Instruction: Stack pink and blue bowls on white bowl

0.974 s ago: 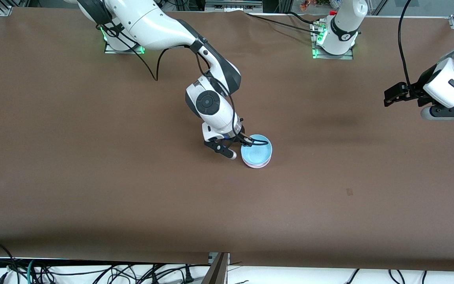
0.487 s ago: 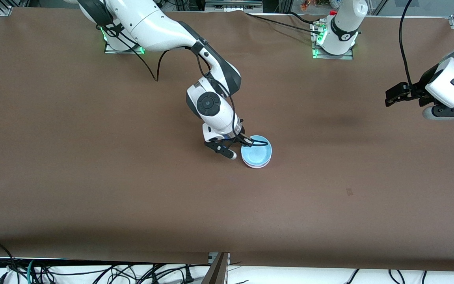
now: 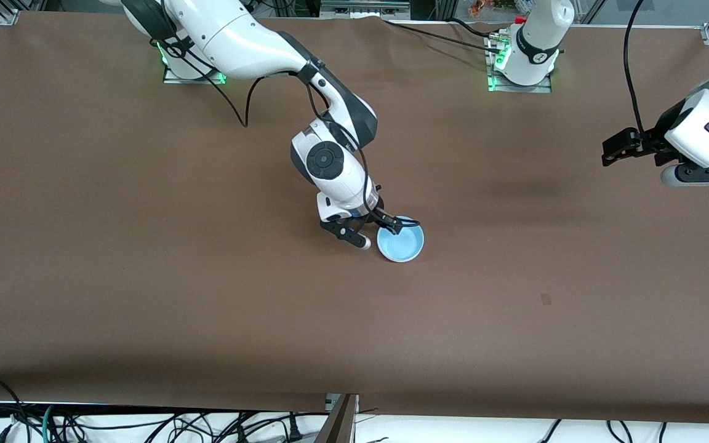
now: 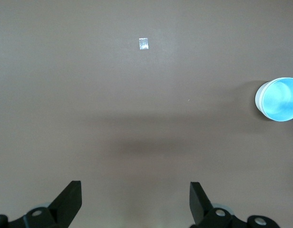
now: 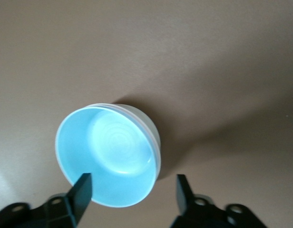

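Since the earlier frame the right gripper (image 3: 388,224) had let go: its fingers had spread apart and the blue bowl (image 3: 400,244) had sunk lower into the stack, so that the pink edge seen under it a second before no longer showed in the front view. At the centre of that view the gripper hung just over the upper edge of the stack, tilted down toward it. In the right wrist view its two fingers (image 5: 83,189) stood wide at the bottom of the frame, released, one over the blue bowl's rim and the other clear of the outer wall, with nothing clamped between them.

Blue bowl, upright and mouth up, sat nested in the stack at mid-table. Around it the pale wall of the white bowl (image 5: 150,125) showed as the outermost shell, resting on the brown table (image 3: 145,277). The pink bowl lay hidden between them; only thin rim lines hinted at layers, and their colour could not be told.

Lower in the front view, toward the left arm's end, a small tape mark (image 3: 545,299) lay on the cloth.

At the right edge of the frame the left gripper (image 3: 619,147) waited in the air over bare table, fingers apart and empty
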